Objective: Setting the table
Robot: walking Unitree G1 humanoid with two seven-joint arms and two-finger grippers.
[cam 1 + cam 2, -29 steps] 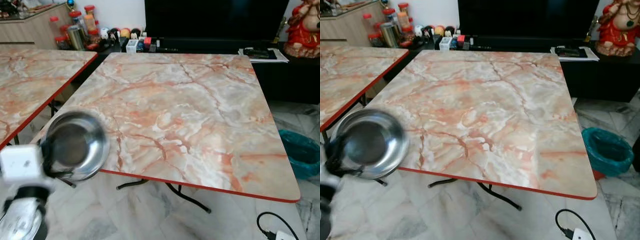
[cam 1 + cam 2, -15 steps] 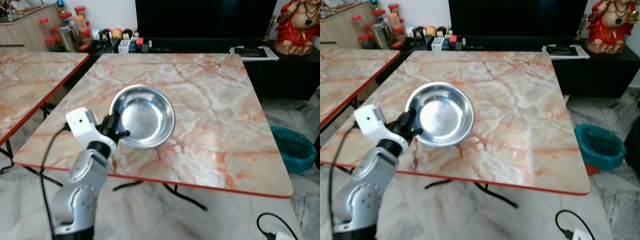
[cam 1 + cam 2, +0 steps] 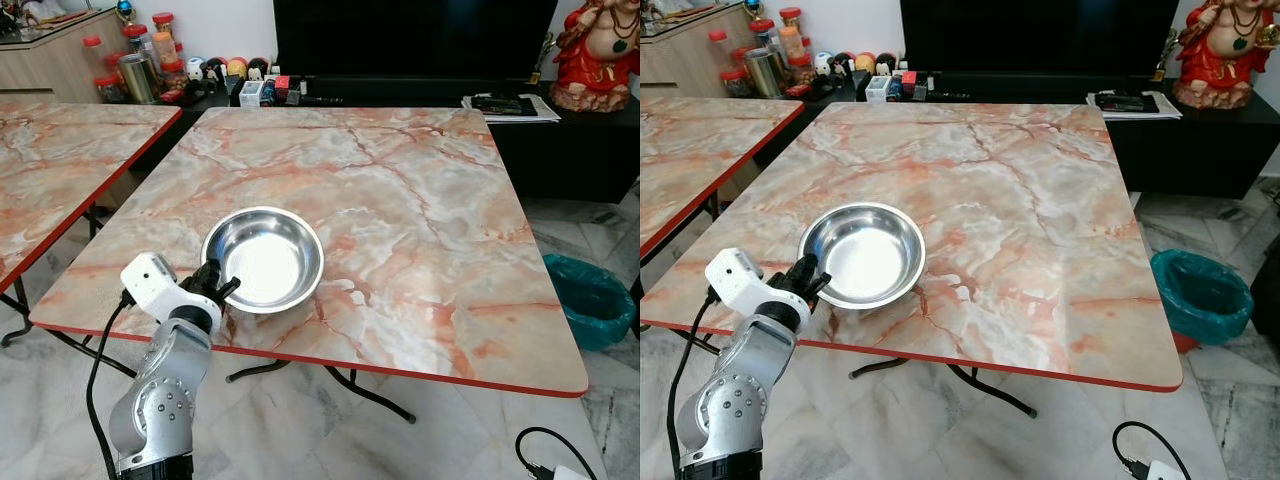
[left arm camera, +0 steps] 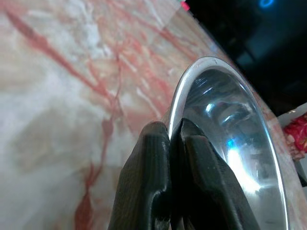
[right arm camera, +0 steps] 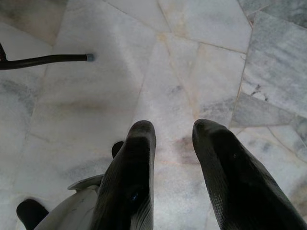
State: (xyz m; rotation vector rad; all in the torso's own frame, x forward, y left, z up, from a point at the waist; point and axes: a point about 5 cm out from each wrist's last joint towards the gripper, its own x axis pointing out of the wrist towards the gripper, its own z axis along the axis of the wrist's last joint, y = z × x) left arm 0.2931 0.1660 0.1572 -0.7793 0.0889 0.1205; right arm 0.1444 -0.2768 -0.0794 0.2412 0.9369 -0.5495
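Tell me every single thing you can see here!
Metal bowl: one, silver, on near-left part of the marble table.
Marble table: one, pink-orange, red-edged, centre.
Second table: one, same pattern, to the left.
TV: one, black, behind the table.
Jars: several, red-lidded, far left.
Statue: one, red, far right.
Bin: one, teal-lined, floor, right.
Left gripper: fingers pinching the bowl's rim.
Right gripper: black, open, above the floor.

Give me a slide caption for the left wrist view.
Left gripper pinching the rim of a steel bowl above the marble-patterned table.
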